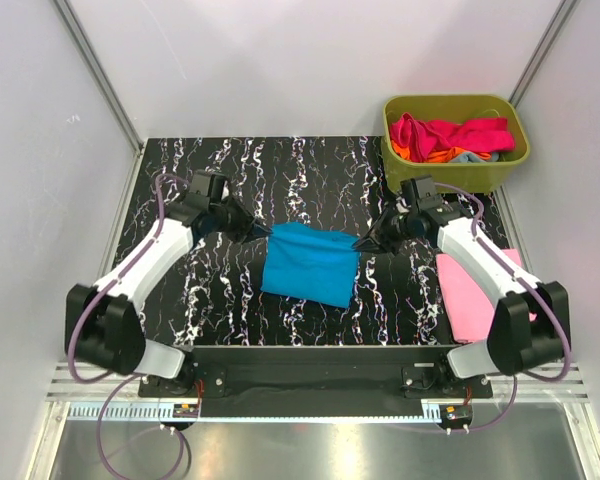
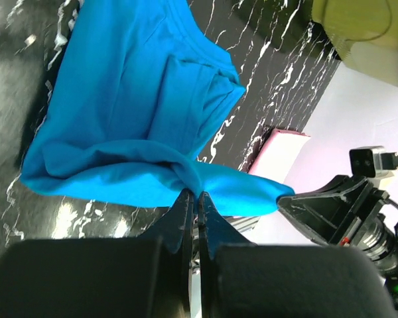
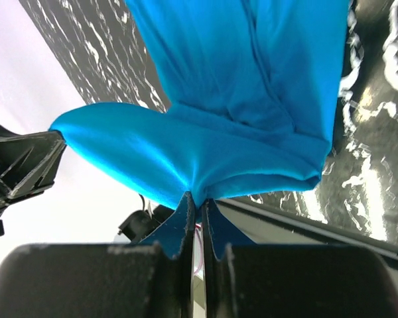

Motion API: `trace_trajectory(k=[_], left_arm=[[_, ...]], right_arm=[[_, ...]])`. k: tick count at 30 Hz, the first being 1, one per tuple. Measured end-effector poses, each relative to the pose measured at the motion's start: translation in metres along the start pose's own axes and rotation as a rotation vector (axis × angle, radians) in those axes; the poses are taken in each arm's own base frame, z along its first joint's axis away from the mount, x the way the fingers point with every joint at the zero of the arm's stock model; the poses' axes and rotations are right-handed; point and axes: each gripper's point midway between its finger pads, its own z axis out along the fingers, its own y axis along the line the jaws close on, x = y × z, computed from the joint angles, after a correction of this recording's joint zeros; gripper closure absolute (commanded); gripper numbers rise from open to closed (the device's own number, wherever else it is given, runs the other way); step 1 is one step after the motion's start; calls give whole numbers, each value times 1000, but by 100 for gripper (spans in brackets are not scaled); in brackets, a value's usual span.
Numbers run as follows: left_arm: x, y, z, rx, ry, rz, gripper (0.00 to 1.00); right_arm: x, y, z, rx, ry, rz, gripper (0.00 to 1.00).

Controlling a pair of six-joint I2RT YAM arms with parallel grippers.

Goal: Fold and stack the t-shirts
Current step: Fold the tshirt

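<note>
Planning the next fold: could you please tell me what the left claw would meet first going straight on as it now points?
The bright cyan-blue cloth t-shirt it pinches lies directly ahead of the left claw; beyond that, probably the right claw at the opposite corner, depth unclear.

Two arms: left arm (image 1: 145, 262), right arm (image 1: 480, 260). Two grippers: left gripper (image 1: 263, 232), right gripper (image 1: 361, 243). One table (image 1: 220, 290). Two shirts out on it: one cyan shirt (image 1: 308, 262), one pink shirt (image 1: 467, 295). One tub (image 1: 450, 172). Inside, at least three more by colour: magenta shirt (image 1: 470, 133), orange shirt (image 1: 435, 155), grey-blue shirt (image 1: 470, 157); exact count unclear.
</note>
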Motion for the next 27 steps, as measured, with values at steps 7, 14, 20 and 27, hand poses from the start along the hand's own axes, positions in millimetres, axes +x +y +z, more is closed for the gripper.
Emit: trace_trajectory(k=[7, 14, 20, 27], left_arm=[[-17, -10, 31, 0, 50, 16, 100], [-42, -17, 53, -5, 55, 15, 100], [-66, -13, 87, -29, 64, 7, 100], [-92, 3, 138, -69, 105, -2, 67]], right_arm=[[-32, -12, 10, 1, 17, 34, 100], [-59, -13, 31, -2, 59, 25, 100], [-87, -11, 52, 10, 63, 13, 94], [-112, -28, 83, 60, 67, 19, 61]])
